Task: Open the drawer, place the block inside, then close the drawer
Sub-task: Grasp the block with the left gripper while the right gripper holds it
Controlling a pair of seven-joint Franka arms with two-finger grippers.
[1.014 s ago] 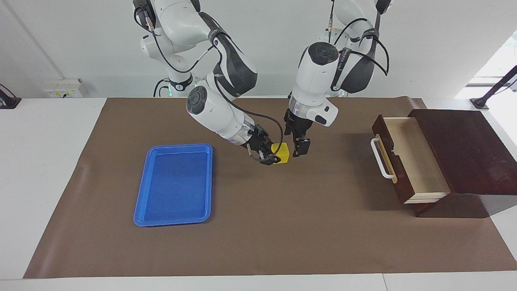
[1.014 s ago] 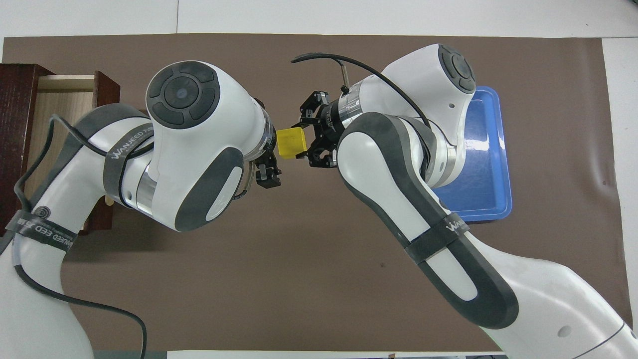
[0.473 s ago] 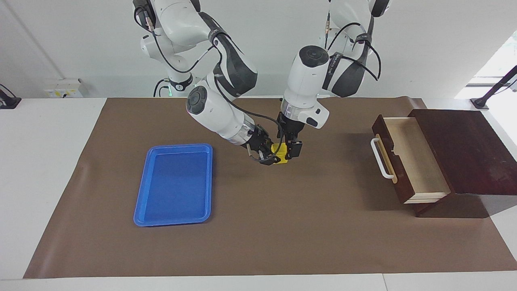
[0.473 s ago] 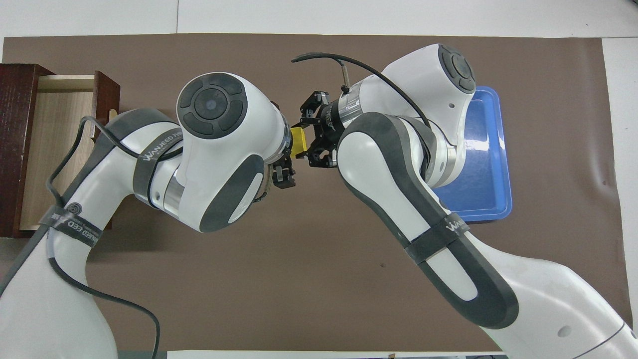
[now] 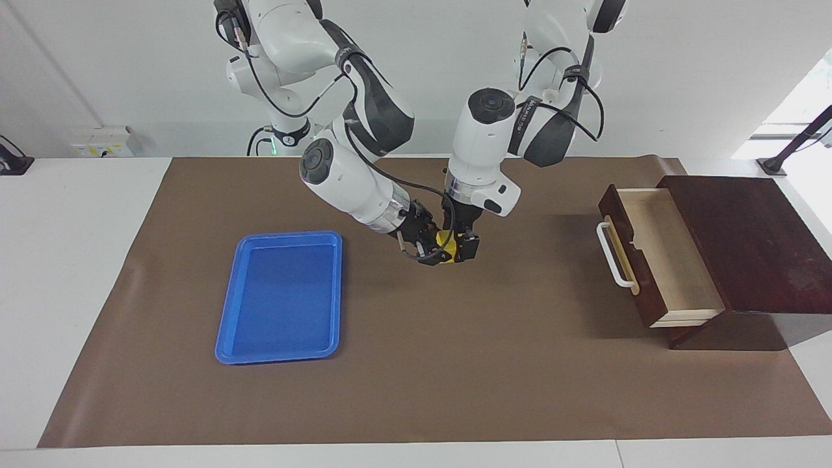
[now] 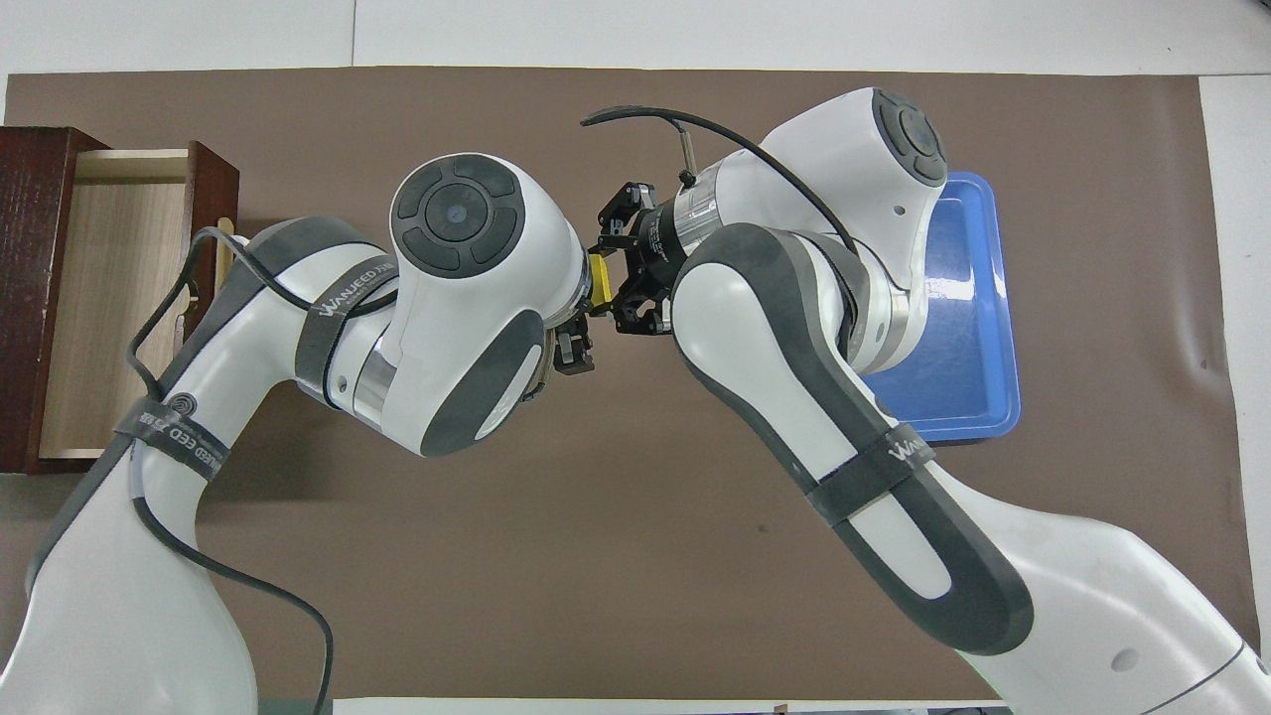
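Block apparently between both end effectors; drawer open.

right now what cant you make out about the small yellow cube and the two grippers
- Small yellow cube: overhead view shows only a sliver, the left arm's wrist covers the rest.
- Left gripper: at the cube in the facing view, but whether it has clamped cannot be told.
- Right gripper: grips the cube, its fingertips too small to read.
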